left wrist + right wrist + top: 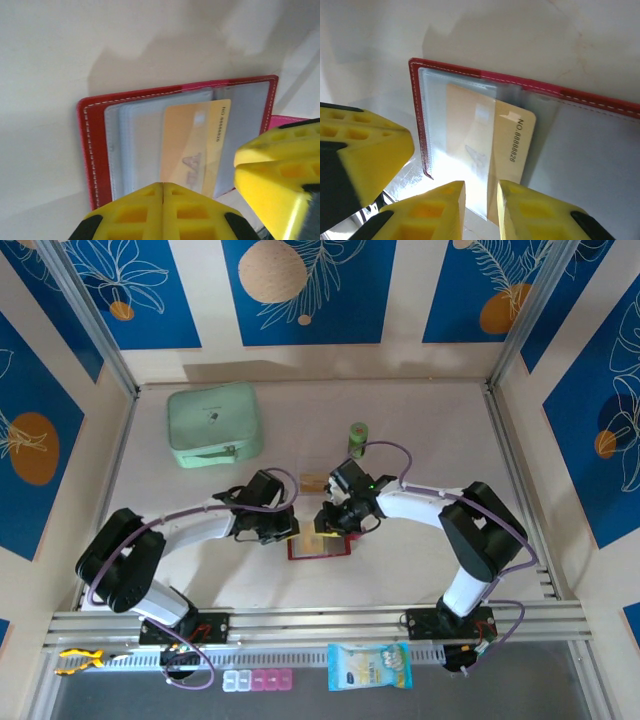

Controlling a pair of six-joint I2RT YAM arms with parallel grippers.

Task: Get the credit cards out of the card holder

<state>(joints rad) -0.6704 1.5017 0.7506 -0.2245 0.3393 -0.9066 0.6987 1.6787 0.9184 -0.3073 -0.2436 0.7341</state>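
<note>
From above, the card holder (322, 549) lies mostly under the left gripper (288, 532) and the right gripper (327, 524), so I see only its near part. In the left wrist view the left gripper covers the holder's lower edge and the bottom of the credit card (197, 145). In the right wrist view the holder's right side runs off the frame. The card's lower end slips between the right gripper's fingers, and I cannot tell whether they pinch it. The sleeve (465, 95) blurs the card's picture.

card holder (320, 549) lying open on the table (430, 420), 1 credit card (512, 135) sitting partly in its sleeve (140, 145), left gripper (288, 532) standing at its back left corner, right gripper (327, 522) just beside it at the back edge, 2nd credit card (313, 481) lying behind them, case (214, 423) resting far back left
</note>
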